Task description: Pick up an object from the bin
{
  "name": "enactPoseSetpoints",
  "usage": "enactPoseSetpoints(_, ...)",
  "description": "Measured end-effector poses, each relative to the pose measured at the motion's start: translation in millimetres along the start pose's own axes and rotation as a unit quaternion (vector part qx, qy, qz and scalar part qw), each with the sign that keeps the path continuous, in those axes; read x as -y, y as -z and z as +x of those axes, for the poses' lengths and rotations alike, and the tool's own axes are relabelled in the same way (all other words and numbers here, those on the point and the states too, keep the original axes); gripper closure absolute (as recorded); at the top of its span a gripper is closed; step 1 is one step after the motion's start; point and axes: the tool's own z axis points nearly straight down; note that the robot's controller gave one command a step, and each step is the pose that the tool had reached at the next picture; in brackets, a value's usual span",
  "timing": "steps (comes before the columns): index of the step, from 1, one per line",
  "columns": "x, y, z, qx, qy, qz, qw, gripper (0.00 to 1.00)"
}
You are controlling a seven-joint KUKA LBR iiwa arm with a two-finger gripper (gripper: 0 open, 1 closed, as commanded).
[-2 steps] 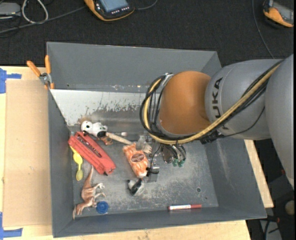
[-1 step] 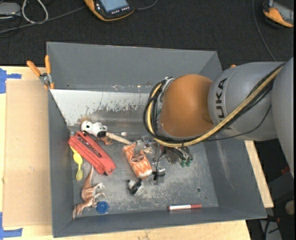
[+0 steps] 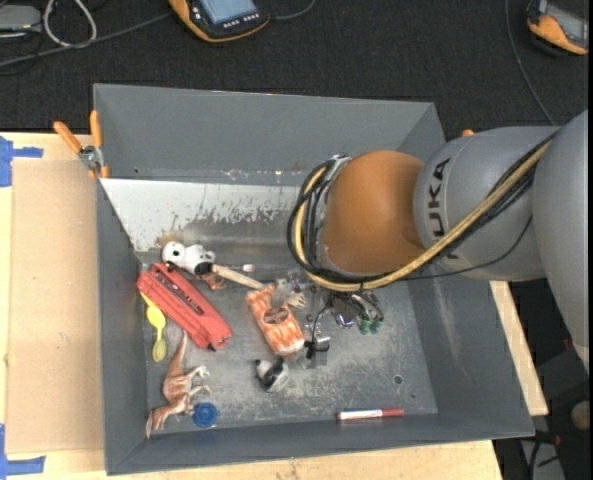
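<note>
My gripper (image 3: 318, 344) reaches down under the orange wrist cover near the middle of the bin floor. Just to its left lies an orange and white lumpy toy (image 3: 279, 328), close against the fingers. A small black and white piece (image 3: 270, 373) lies just below and left of the gripper. Whether anything sits between the fingers is hidden by the wrist.
A red flat tool (image 3: 184, 306) lies at the left, with a yellow piece (image 3: 157, 330) beside it. A white and black toy (image 3: 187, 257) and a wooden stick (image 3: 238, 276) lie at the back. A brown animal figure (image 3: 179, 388), a blue cap (image 3: 205, 415) and a red-white pen (image 3: 370, 415) lie at the front.
</note>
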Motion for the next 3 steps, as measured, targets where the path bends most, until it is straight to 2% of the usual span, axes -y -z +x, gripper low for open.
enactPoseSetpoints(1,-2.1,-3.2,0.2,0.0007,0.105,0.0,0.9944,0.0)
enactPoseSetpoints(2,4.0,-15.6,-0.6,-0.0005,0.067,0.0,0.9978,0.0)
enactPoseSetpoints(3,6.4,-13.4,-4.6,0.0007,0.162,-0.001,0.9869,1.0)
